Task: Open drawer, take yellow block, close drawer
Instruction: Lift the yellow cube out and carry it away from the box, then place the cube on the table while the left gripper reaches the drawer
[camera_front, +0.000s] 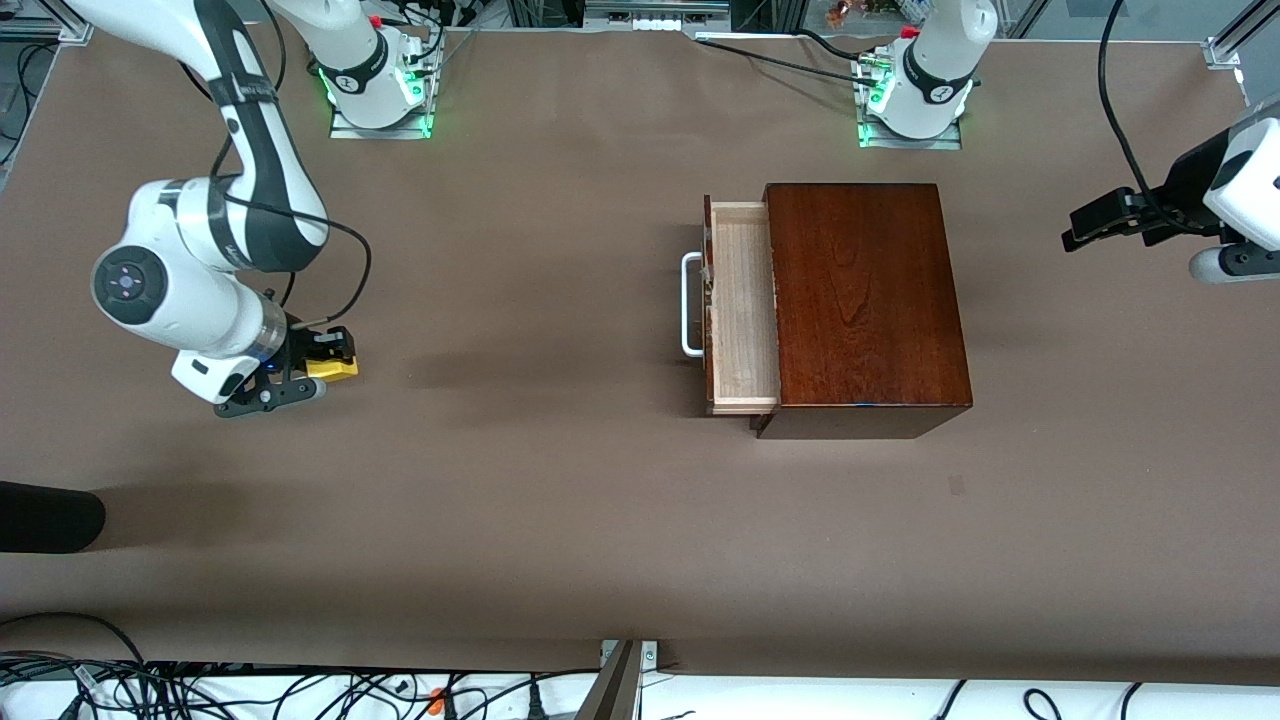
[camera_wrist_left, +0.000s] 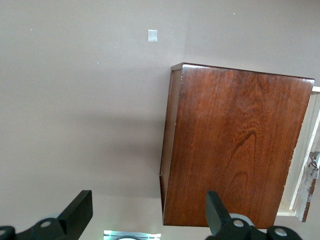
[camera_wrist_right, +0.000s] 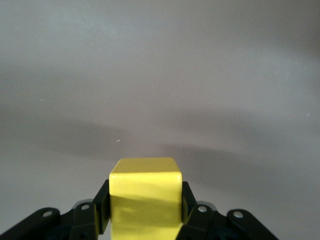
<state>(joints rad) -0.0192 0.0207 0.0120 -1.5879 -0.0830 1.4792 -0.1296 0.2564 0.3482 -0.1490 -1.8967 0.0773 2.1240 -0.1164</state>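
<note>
While the drawer (camera_front: 742, 305) sits pulled out of the dark wooden box (camera_front: 865, 305), its pale tray looks empty, so I'd say the "take the block" step is basically done and closing is what's left. On the front view's clock face, the right gripper (camera_front: 335, 368) hangs at about 9 o'clock, over bare table (camera_front: 560, 520) toward the right arm's end, with its fingers clamped on the yellow block (camera_front: 333, 369); the right wrist view shows the cube (camera_wrist_right: 145, 196) pinched snugly between both black fingers (camera_wrist_right: 101, 207). The box sits a bit toward 2 o'clock from centre, well apart from the block, with the white loop handle (camera_front: 691, 305) sticking out toward the right arm's end. The left gripper (camera_front: 1105, 222) waits out at 3 o'clock by the table edge, fingers spread wide and holding nothing, which the left wrist view confirms (camera_wrist_left: 150, 212). Next move, I reckon: set the block down or just keep hold of it, then push the drawer front squarely in at the handle so the tray doesn't jam crooked.
</note>
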